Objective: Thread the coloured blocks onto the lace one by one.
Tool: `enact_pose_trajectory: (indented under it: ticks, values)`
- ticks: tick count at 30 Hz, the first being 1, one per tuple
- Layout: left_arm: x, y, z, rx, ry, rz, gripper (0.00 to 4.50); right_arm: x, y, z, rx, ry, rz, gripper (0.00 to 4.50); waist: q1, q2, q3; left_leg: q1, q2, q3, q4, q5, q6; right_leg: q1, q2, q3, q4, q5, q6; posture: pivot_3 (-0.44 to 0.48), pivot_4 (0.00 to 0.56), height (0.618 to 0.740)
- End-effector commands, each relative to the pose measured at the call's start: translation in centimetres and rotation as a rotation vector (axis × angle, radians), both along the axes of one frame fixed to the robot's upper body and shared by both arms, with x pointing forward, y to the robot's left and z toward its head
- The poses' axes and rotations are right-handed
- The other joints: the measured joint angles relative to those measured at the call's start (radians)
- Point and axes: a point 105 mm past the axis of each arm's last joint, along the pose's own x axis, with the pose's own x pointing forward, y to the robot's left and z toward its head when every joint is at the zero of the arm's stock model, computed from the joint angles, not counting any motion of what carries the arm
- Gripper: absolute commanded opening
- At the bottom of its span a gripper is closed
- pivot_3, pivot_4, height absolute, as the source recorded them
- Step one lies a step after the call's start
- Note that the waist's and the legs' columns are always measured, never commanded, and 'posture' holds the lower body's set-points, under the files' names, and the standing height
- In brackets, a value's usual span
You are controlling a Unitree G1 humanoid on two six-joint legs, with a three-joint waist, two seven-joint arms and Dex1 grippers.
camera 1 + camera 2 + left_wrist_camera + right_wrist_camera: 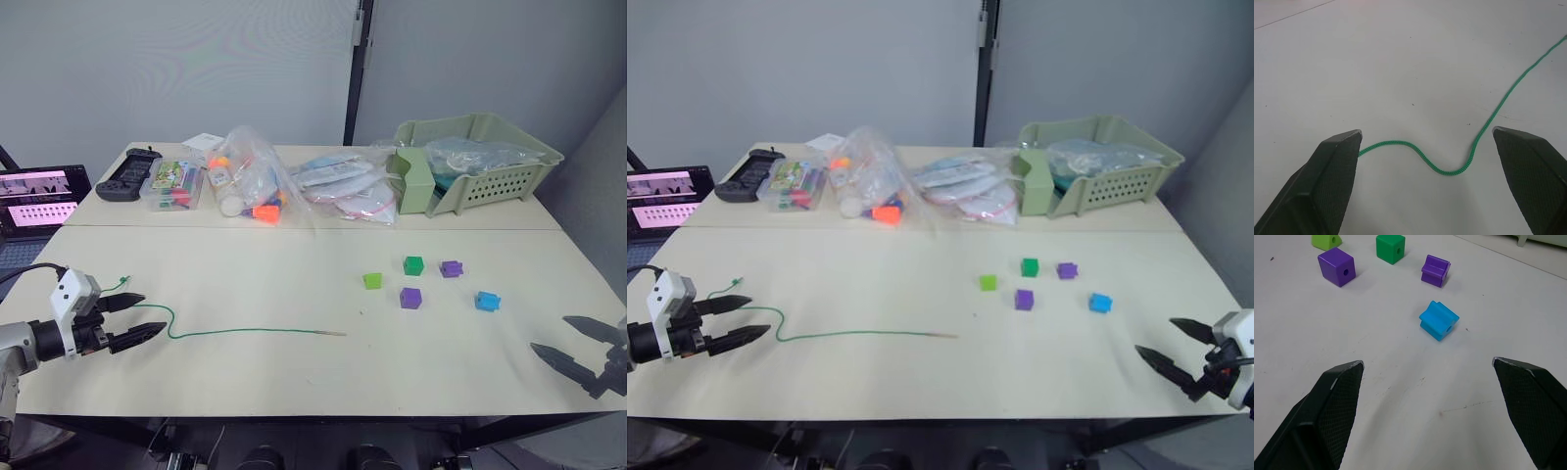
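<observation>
- Left gripper: two black pointed fingers with finely textured faces.
- A white boxy block is mounted at its wrist.
- Right gripper: matching black fingers.

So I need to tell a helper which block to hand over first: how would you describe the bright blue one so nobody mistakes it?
Start at the pale green basket at the table's far right, then come toward the near edge to the loose cluster of five blocks. The bright blue block is the rightmost and nearest the right gripper; it is the only blue one, its neighbours being purple or green.
</observation>
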Motion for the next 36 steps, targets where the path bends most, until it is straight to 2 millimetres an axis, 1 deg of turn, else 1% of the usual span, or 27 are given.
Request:
enact_pose_trajectory:
  ticks: [1,4,9,12,14,16,18,20,21,22,24,28,30,31,33,36]
  values:
    - [0.4,-0.1,0.9,0.017,-0.039,-0.010,4.50,-0.1,0.1,0.6,-0.013,-0.040,-0.003,4.45,0.000,0.000,0.000,0.000,0.000,0.000,0.000,0.000,0.000,0.000,0.000,0.000,0.000,0.000,0.000,0.000,0.150,0.740]
    - [0.6,-0.7,1.3,-0.006,-0.060,-0.039,4.50,-0.6,0.4,0.3,0.010,-0.050,-0.055,4.45,0.003,0.000,0.000,0.000,0.000,-0.001,0.000,0.000,0.000,0.000,0.000,0.000,0.000,0.000,0.000,0.000,0.150,0.740]
    - [0.3,-5.4,1.8,-0.072,-0.079,-0.175,4.50,-0.7,2.5,-0.3,0.128,-0.108,-0.285,4.45,0.001,0.000,0.000,-0.001,0.000,-0.002,0.000,0.000,0.000,0.000,-0.001,0.000,0.001,0.000,0.000,0.000,0.150,0.740]
    - [0.1,-8.6,1.6,-0.105,-0.097,-0.244,4.50,-0.3,4.8,-0.5,0.190,-0.158,-0.401,4.45,0.001,0.001,0.000,-0.001,0.001,-0.008,0.000,0.000,0.000,0.000,-0.001,0.001,0.002,0.000,0.000,0.000,0.150,0.740]
    - [-0.1,-9.6,1.6,-0.129,-0.100,-0.273,4.50,-0.1,5.7,-0.5,0.204,-0.173,-0.450,4.45,-0.001,0.001,0.000,-0.001,0.001,-0.010,0.000,0.000,0.000,-0.001,-0.001,0.001,0.002,0.000,0.000,0.000,0.150,0.740]
    - [-0.6,-10.9,0.7,-0.111,-0.054,-0.350,4.50,0.2,6.5,-0.5,0.216,-0.189,-0.500,4.45,-0.004,0.001,0.000,-0.001,0.001,-0.010,0.000,0.000,0.000,-0.001,0.000,0.001,0.002,0.000,0.000,0.000,0.150,0.740]
    - [-1.2,-12.3,0.0,-0.100,0.003,-0.452,4.50,0.5,7.8,-0.6,0.243,-0.188,-0.494,4.45,-0.003,0.002,-0.001,-0.001,0.001,-0.010,0.000,0.000,0.000,-0.001,0.000,0.001,0.002,0.000,0.000,0.000,0.150,0.740]
    - [-0.5,-14.8,-0.3,-0.077,0.002,-0.547,4.50,0.6,10.9,-0.8,0.263,-0.160,-0.386,4.45,0.002,0.003,0.000,-0.001,0.000,-0.009,0.000,0.000,0.000,-0.001,0.000,0.001,0.002,0.000,0.000,0.000,0.150,0.740]
    - [-0.2,-16.0,-0.2,-0.080,-0.004,-0.590,4.50,0.6,12.0,-0.9,0.261,-0.148,-0.341,4.45,0.010,0.003,0.000,-0.001,-0.001,-0.008,0.000,0.000,0.000,0.000,0.000,0.000,0.002,0.000,0.000,0.000,0.150,0.740]
    - [0.1,-17.1,-0.1,-0.088,-0.006,-0.630,4.50,0.5,12.8,-1.1,0.275,-0.133,-0.307,4.45,0.010,0.003,0.000,-0.001,-0.002,-0.006,0.001,0.000,0.000,0.000,0.000,-0.001,0.002,0.000,0.000,0.000,0.150,0.740]
    - [0.2,-18.9,-0.6,-0.085,0.007,-0.696,4.50,0.1,14.6,-1.2,0.291,-0.106,-0.205,4.45,0.011,0.003,0.000,-0.002,-0.002,-0.005,0.002,0.000,0.000,0.001,0.000,-0.001,0.002,0.000,0.000,0.000,0.150,0.740]
    - [0.7,-21.3,-1.6,-0.055,0.034,-0.749,4.50,-1.0,16.9,-1.1,0.298,-0.063,-0.002,4.45,-0.001,0.003,0.000,-0.002,-0.003,-0.004,0.002,0.000,0.001,0.000,0.001,-0.001,0.001,-0.001,0.001,0.000,0.150,0.740]
    - [0.9,-22.2,-1.7,-0.065,0.050,-0.770,4.50,-1.2,17.3,-1.0,0.287,-0.049,0.089,4.45,-0.005,0.003,0.000,-0.003,-0.002,-0.005,0.002,0.000,0.001,0.000,0.002,-0.001,0.001,-0.001,0.001,0.000,0.150,0.740]
    - [1.6,-22.4,-2.0,-0.044,0.063,-0.745,4.50,-1.2,17.2,-1.0,0.254,-0.037,0.161,4.45,-0.005,0.002,0.000,-0.003,-0.002,-0.004,0.002,0.000,0.001,0.000,0.003,0.000,0.001,-0.001,0.001,0.000,0.150,0.740]
    - [2.6,-22.5,-2.5,-0.010,0.065,-0.717,4.50,-1.1,16.9,-0.9,0.207,-0.023,0.253,4.45,-0.004,0.002,0.000,-0.001,-0.004,-0.004,0.002,0.000,0.001,0.001,0.003,0.000,0.001,-0.001,0.001,0.000,0.150,0.740]
    - [3.7,-23.2,-2.5,0.017,0.043,-0.716,4.50,-0.7,15.9,-0.5,0.126,-0.004,0.406,4.45,-0.003,0.002,0.000,-0.001,-0.004,-0.004,0.003,0.000,0.001,0.002,0.004,0.000,0.001,-0.001,0.002,0.000,0.150,0.740]
